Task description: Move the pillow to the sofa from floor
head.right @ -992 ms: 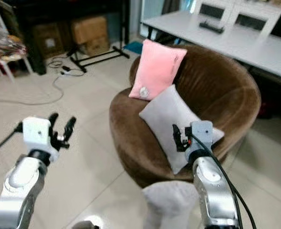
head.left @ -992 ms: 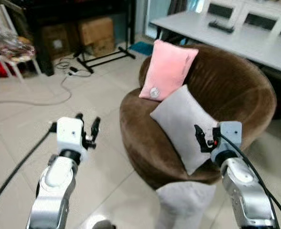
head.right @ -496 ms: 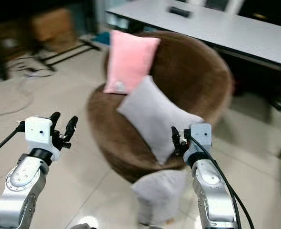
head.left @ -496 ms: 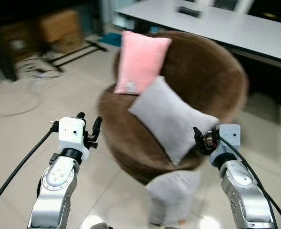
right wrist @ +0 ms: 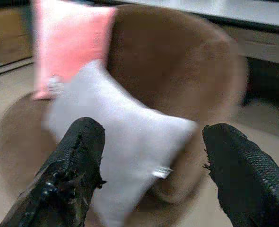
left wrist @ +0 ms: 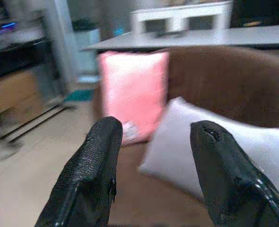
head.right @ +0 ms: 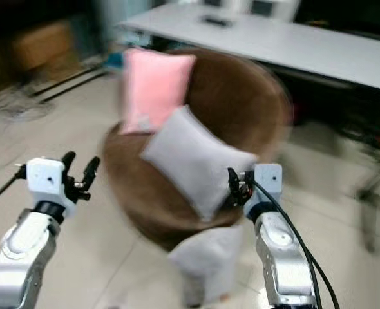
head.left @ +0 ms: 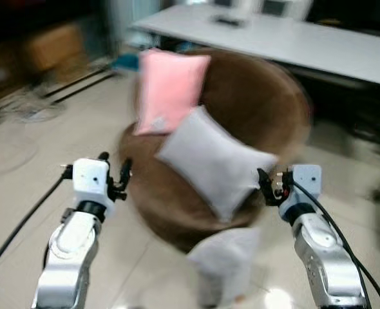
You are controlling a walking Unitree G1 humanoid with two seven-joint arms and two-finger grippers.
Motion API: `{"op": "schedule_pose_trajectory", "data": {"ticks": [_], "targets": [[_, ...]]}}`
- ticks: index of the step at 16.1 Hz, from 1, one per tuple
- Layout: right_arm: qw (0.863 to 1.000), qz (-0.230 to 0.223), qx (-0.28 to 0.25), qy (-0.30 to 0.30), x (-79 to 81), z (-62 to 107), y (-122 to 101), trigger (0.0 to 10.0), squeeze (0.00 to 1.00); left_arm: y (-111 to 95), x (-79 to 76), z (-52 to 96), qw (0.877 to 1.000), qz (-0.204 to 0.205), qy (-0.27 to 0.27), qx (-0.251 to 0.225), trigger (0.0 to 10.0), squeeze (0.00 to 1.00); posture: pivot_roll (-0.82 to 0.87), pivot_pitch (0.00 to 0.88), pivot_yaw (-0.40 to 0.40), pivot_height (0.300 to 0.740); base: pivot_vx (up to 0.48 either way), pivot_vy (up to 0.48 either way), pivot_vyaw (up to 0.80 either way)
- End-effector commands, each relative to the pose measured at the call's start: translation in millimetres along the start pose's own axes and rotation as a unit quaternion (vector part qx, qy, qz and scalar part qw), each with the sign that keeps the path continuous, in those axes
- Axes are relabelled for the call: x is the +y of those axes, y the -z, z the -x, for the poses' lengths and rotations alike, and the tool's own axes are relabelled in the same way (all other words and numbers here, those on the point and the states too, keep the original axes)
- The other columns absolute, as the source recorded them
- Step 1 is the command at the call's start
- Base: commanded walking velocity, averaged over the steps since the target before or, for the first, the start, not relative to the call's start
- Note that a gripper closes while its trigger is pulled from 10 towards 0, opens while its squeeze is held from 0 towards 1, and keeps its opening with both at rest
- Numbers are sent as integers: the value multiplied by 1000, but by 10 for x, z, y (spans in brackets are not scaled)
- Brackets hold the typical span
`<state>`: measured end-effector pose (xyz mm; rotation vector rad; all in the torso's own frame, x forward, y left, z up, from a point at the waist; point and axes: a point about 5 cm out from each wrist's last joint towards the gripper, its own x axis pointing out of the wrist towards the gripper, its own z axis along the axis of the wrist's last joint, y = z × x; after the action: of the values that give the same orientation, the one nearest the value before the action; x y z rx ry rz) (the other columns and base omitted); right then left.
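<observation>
A grey pillow (head.left: 222,264) stands on the tiled floor against the front of the round brown sofa (head.left: 267,109), low between my two arms. On the sofa seat lies another grey pillow (head.left: 209,161), with a pink pillow (head.left: 167,90) leaning on the backrest behind it. My left gripper (head.left: 114,161) is raised to the left of the sofa, open and empty. At the sofa's front right edge my right gripper (head.left: 270,183) is open too, its fingers (right wrist: 78,156) spread wide before the seat pillow (right wrist: 125,132). The pictures are blurred.
A long white table (head.left: 319,45) runs behind the sofa. Blurred cardboard boxes (head.left: 48,45) and a floor stand sit at the far left. Bare tile floor (head.left: 22,161) spreads to the left of the sofa. Dark furniture legs show at the right edge.
The whole picture has shifted left and blurred, so the camera has turned right. Both arms stay raised and open; the pillows keep their places.
</observation>
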<state>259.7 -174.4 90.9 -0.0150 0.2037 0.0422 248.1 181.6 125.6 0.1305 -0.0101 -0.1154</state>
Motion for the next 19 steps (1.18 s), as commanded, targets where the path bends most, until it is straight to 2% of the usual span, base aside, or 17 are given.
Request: {"op": "schedule_pose_trajectory", "data": {"ticks": [1, 6, 11, 19], "targets": [[1000, 3, 4, 15, -86, 16, 8, 10000, 0, -28, -77, -34, 1000, 9, 18, -8, 10000, 55, 99, 0, -27, 740, 394, 0, -775], [1000, 0, 1, 17, -83, 8, 8, 10000, 0, -27, -69, -41, 1000, 11, 18, -10, 10000, 43, 100, 0, -25, 740, 364, 0, -94], [1000, 1, 5, -17, -2, -2, 24, 10000, 0, -15, -84, -34, 1000, 0, 20, -8, 10000, 31, 103, 0, -27, 740, 0, 0, 0], [999, 0, 0, -48, 57, -17, 27, 10000, 0, 66, -73, 1, 1000, -19, 20, -1, 10000, 27, 105, 0, -25, 656, 0, 0, 0]]}}
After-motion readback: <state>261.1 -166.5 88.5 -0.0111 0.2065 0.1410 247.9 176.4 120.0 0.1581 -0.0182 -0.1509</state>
